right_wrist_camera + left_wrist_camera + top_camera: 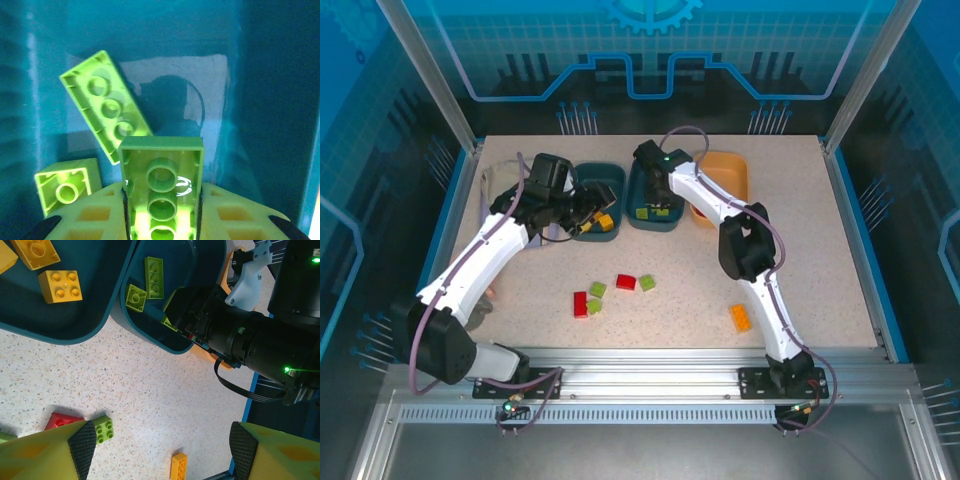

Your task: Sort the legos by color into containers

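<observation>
Arms rose from their bases at the bottom edge of the top view. The left arm slanted from lower left toward upper centre, with its wrist turned to the right. That set the left gripper at the left teal tub. In the left wrist view its fingers stood wide apart at the bottom corners, with loose bricks on the table between them.

The right arm climbed from lower right to an elbow right of centre. From there it folded back toward upper centre and dipped the right gripper into the middle teal tub. Its jaws were clamped on a green oblong brick, which hung inside that tub with its hollow underside facing the wrist camera.

Two more green bricks lay on the tub floor beyond the held one. Yellow bricks sat in the left teal tub. The orange tub stood just right of the middle one.

Loose bricks lay on the table below centre. They were two red ones, three green ones and, apart at the lower right, an orange brick.
</observation>
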